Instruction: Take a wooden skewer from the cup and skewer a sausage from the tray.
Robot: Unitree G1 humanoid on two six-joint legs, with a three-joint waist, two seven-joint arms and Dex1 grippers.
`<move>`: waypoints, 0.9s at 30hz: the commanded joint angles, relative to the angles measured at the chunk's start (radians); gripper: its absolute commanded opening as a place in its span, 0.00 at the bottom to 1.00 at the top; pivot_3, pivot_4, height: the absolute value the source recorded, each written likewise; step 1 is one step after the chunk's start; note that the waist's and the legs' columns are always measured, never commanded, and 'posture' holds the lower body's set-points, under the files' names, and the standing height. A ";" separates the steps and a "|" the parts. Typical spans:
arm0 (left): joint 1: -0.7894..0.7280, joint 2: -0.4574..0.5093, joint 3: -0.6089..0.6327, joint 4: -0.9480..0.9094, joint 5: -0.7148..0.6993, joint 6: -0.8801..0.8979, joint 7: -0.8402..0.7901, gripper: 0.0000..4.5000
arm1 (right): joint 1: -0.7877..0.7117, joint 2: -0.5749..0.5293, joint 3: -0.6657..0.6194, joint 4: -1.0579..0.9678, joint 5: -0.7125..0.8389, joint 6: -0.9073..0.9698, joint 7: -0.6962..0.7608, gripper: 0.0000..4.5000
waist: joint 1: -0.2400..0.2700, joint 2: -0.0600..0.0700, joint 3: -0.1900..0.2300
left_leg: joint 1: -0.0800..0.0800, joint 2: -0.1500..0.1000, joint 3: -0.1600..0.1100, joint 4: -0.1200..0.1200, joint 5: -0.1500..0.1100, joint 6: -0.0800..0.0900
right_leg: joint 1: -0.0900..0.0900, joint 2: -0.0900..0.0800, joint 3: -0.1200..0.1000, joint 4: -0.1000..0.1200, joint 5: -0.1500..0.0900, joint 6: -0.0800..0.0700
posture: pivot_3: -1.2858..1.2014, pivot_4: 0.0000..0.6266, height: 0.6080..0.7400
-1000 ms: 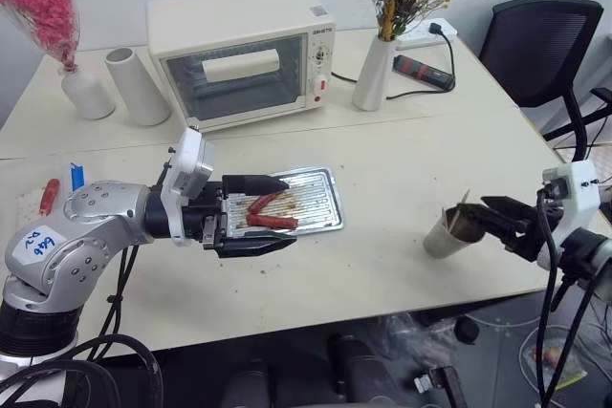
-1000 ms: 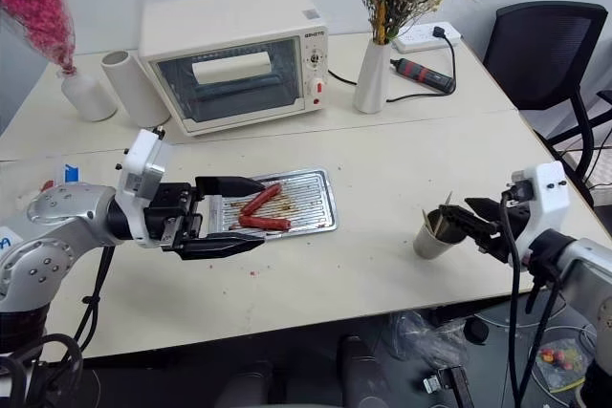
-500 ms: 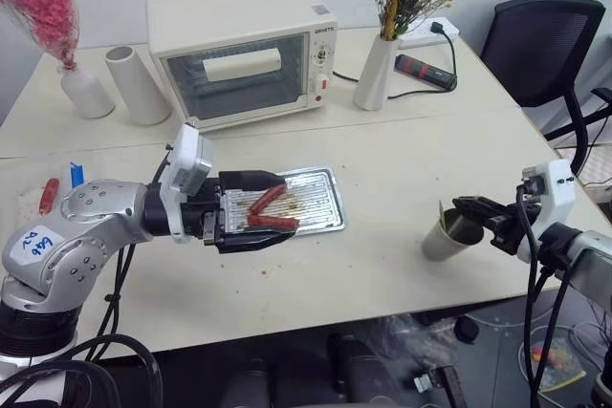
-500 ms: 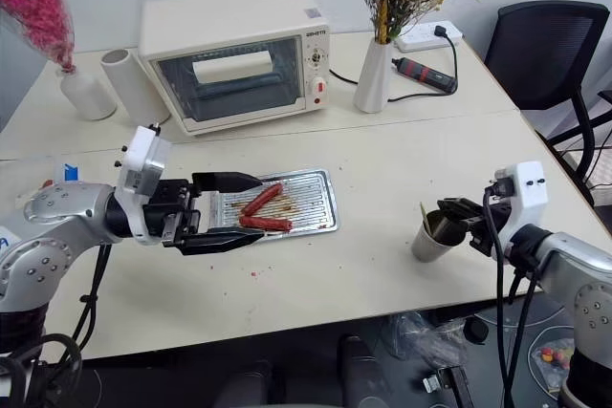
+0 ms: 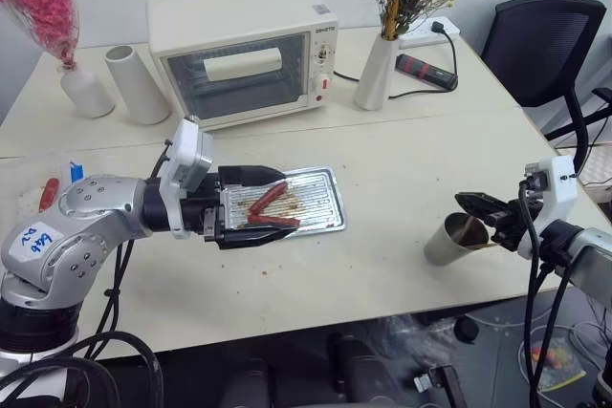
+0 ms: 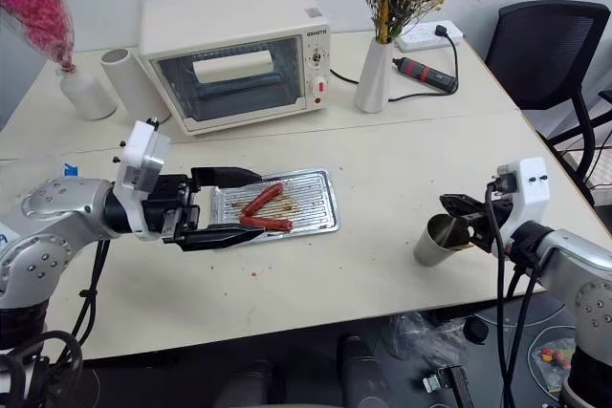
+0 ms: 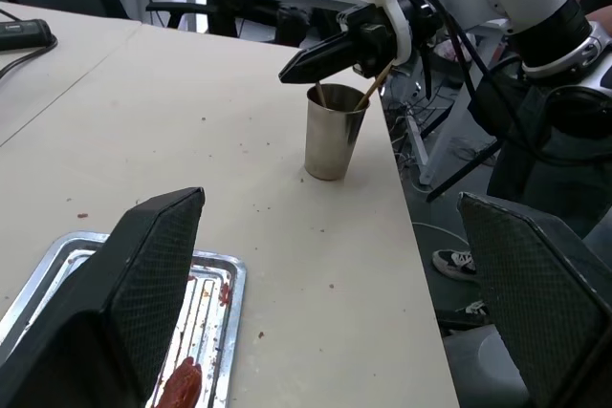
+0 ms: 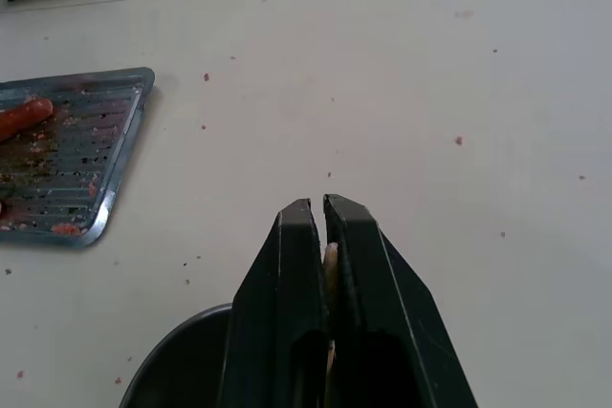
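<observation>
At the desk's [image 5: 402,188] 4 o'clock edge, the right hand [image 5: 478,207] has its two black fingers pressed together on a wooden skewer [image 8: 330,260] above the rim of the cup [image 5: 449,238], apparently to draw the stick clear before carrying it to the food. The skewer's lower end sits inside the cup. At 8 o'clock, the left hand [image 5: 253,205] hovers with its fingers spread wide on either side of the near end of the tray [image 5: 320,200], seemingly poised to steady a sausage [image 5: 269,198] for piercing; two sausages lie side by side on the ridged metal. A toaster oven [image 5: 239,50] and a vase of dried flowers [image 5: 378,69] stand at 12 o'clock. Compared with a second ago, the right hand's fingers, then parted around the cup's mouth, have closed on the stick, while the left hand has held its place and its wide spread.
</observation>
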 commanded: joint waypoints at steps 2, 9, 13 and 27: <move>-0.025 -0.009 0.004 0.008 0.014 -0.021 -0.014 1.00 | -0.014 -0.023 -0.042 -0.022 0.029 -0.017 -0.017 0.00 | 0.000 0.000 0.000 | 0.000 0.000 0.000 0.000 0.000 0.000 | 0.000 0.000 0.000 0.000 0.000 0.000 | 0.52 0.24 1.00; -0.036 -0.033 -0.016 0.017 0.037 -0.034 -0.028 1.00 | -0.058 -0.079 -0.087 -0.006 0.077 0.013 -0.031 0.00 | 0.000 0.000 0.000 | -0.001 0.000 0.000 0.000 0.000 0.001 | 0.000 0.000 0.000 -0.002 0.001 0.001 | 0.52 0.24 1.00; -0.030 -0.057 -0.032 0.015 0.054 -0.047 -0.034 1.00 | -0.155 -0.162 -0.136 0.029 0.151 0.074 -0.039 0.00 | 0.000 0.000 0.000 | -0.002 0.000 0.000 0.000 -0.001 0.001 | -0.001 -0.001 0.000 -0.002 0.001 0.002 | 0.52 0.24 1.00; 0.000 -0.155 -0.023 0.001 0.087 -0.080 0.051 1.00 | -0.783 -0.339 -0.009 0.357 0.302 0.217 -0.115 0.00 | -0.003 0.001 0.000 | -0.011 0.000 0.001 0.000 -0.001 0.003 | -0.004 -0.004 0.000 -0.005 0.002 0.004 | 0.52 0.24 1.00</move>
